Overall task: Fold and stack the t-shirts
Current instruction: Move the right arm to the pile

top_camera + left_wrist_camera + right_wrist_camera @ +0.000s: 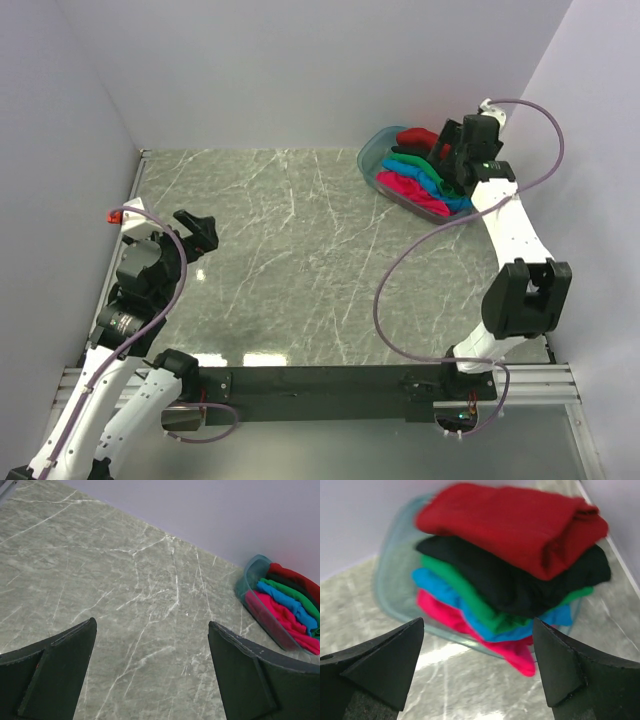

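Spread wide over the t-shirts [451, 596] piled in the clear tub [395, 587] at the counter's [290, 260] far right corner, the right hand [477, 623] could pinch the black shirt [520, 587] along with the top dark red shirt [510, 525]; the left hand [151, 624] hovers spread, well apart.

From high at the near edge we looked down over the whole table [300, 260]. Our left wrist view sat low, facing across it toward the far right corner. Our right wrist view faced the tub [392, 592] of shirts [520, 580] from close by, and all three views shared that tub.
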`<state>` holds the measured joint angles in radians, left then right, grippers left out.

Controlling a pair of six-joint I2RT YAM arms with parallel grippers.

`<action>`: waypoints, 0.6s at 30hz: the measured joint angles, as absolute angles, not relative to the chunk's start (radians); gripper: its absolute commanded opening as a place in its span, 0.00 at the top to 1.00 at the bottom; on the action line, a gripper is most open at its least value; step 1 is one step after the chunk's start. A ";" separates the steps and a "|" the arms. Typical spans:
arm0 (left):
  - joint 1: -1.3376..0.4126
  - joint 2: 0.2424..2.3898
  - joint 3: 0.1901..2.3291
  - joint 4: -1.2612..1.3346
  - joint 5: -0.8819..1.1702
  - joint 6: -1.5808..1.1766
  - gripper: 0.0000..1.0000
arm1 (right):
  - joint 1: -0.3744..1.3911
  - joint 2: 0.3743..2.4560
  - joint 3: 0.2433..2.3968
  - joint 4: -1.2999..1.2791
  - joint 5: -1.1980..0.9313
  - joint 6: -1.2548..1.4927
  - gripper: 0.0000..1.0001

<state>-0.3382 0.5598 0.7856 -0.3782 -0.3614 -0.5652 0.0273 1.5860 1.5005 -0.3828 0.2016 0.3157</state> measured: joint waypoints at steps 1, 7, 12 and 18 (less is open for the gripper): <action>-0.338 0.560 0.786 -0.381 -0.361 -0.566 0.01 | 0.012 1.605 1.501 -0.389 0.201 0.321 0.06; -0.338 0.553 0.786 -0.384 -0.355 -0.566 0.01 | -0.049 1.665 1.510 -0.391 0.194 0.332 0.07; -0.338 0.551 0.786 -0.388 -0.355 -0.566 0.01 | -0.083 1.723 1.559 -0.383 0.196 0.334 0.08; -0.338 0.548 0.786 -0.389 -0.355 -0.566 0.01 | -0.111 1.789 1.574 -0.336 0.175 0.336 0.12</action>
